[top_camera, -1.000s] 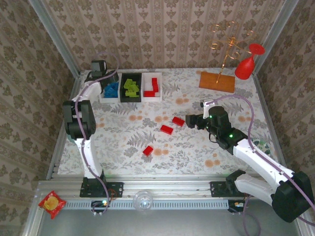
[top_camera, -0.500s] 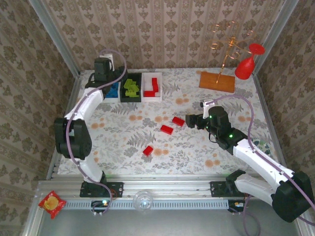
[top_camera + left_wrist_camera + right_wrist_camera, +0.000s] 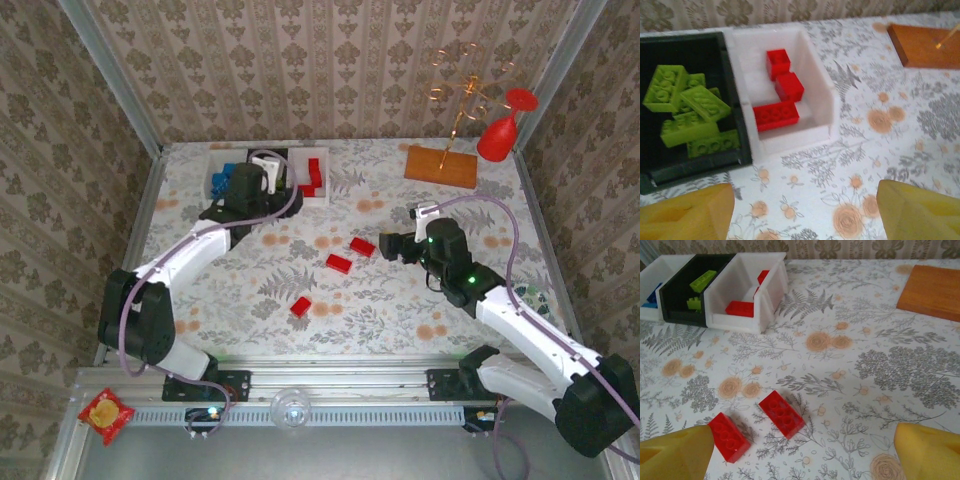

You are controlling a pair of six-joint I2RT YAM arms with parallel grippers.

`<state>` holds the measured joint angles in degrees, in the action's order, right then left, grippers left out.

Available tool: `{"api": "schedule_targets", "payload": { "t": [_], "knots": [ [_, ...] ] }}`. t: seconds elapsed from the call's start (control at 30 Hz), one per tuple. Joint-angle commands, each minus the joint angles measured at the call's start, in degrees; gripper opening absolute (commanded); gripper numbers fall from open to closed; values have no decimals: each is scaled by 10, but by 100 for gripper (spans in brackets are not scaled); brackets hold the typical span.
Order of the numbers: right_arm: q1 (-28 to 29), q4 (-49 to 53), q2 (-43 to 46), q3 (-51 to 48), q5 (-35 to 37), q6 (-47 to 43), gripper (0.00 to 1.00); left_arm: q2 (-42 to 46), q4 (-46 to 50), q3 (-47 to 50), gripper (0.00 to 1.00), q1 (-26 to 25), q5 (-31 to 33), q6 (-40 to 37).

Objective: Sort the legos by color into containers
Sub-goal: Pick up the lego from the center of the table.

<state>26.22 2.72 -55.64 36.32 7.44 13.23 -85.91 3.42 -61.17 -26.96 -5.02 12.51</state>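
Note:
Three containers stand in a row at the back left: a white one with blue legos [image 3: 222, 178], a black one with lime green legos [image 3: 690, 110] and a white one with red legos [image 3: 782, 90]. My left gripper [image 3: 805, 220] hovers open over the tablecloth just in front of the black and right white containers, with nothing between its yellow fingers [image 3: 685, 215]. Three red legos lie loose mid-table [image 3: 362, 246], [image 3: 339, 263], [image 3: 300, 306]. My right gripper [image 3: 800, 460] is open and raised, just right of them. Two of these red legos [image 3: 781, 413], [image 3: 729, 436] lie ahead of its fingers.
A wooden base [image 3: 441, 166] with a wire stand sits at the back right, with a red wine glass [image 3: 503, 128] hanging beside it. Patterned walls close the table on three sides. A snack packet [image 3: 105, 415] lies on the front rail.
My left arm has swung from the back left corner, over the blue container, to the right and nearer, in front of the black and right white containers. The right arm has not moved.

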Motion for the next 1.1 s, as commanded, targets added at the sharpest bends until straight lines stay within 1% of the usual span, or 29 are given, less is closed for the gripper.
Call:
{"api": "schedule_targets", "payload": {
  "t": [0.0, 0.2, 0.3, 0.43, 0.5, 0.67, 0.93, 1.07],
  "knots": [
    [4, -9, 22, -8, 39, 3, 94, 9, 4, 15, 76, -29, -15, -29],
    [3, 22, 47, -6, 101, 6, 95, -10, -20, 46, 77, -93, -25, -48],
    [0, 41, 65, -3, 140, 12, 96, -41, -25, 39, 77, -127, -20, -39],
    [-20, 74, 100, 0, 177, 19, 97, -99, -37, 12, 80, -173, -3, -40],
    [-38, 82, 120, -3, 175, 27, 97, -126, -36, -8, 81, -187, 4, -44],
    [-76, 85, 145, -13, 140, 45, 97, -190, -21, -61, 84, -217, 20, -49],
    [-78, 79, 130, -12, 122, 48, 97, -273, 24, -136, 88, -240, 52, -52],
    [-78, 78, 131, -14, 118, 48, 97, -307, 54, -177, 89, -249, 80, -63]
  ]
}}
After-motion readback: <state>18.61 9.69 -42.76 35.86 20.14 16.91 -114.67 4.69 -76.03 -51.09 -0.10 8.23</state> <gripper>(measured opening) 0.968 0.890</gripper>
